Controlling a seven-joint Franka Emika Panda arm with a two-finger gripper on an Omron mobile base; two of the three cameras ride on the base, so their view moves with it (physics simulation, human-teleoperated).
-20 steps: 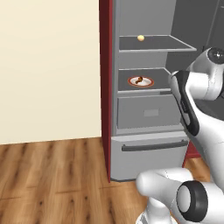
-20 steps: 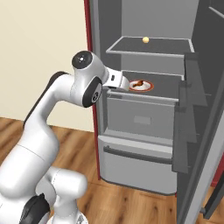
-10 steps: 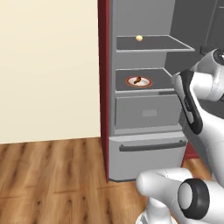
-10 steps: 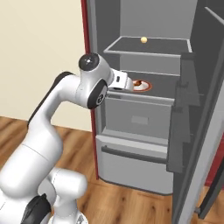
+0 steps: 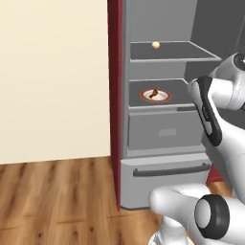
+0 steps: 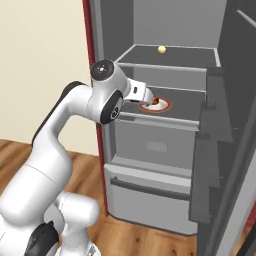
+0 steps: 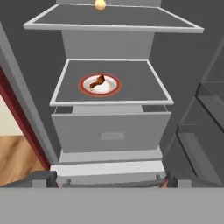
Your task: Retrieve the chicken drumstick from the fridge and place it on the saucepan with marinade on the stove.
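The fridge [image 5: 162, 134] [image 6: 155, 145] [image 7: 111, 131] stands open. On its middle shelf a white plate with a red rim [image 5: 165, 97] [image 7: 113, 87] carries the small brown chicken drumstick [image 5: 153, 94] [image 6: 156, 102] [image 7: 99, 80]. My gripper [image 7: 113, 179] is open, its two dark fingertips [image 7: 43, 178] spread wide with nothing between them. It points into the fridge, a short way in front of the plate's shelf. In the right base view the hand [image 6: 141, 94] covers the plate's left part. The saucepan with marinade and the stove are out of view.
A small pale yellow ball [image 5: 155, 45] [image 6: 161, 49] [image 7: 100, 5] lies on the top shelf. The open fridge door [image 6: 220, 150] [image 7: 205, 109] with its racks stands close on the right. Below is a drawer with a horizontal handle [image 5: 172, 171]. A cream wall [image 5: 52, 76] is on the left.
The arm has stretched slightly farther toward the middle shelf, and the base views have shifted a little. The fingers stay spread, and the drumstick has not moved.
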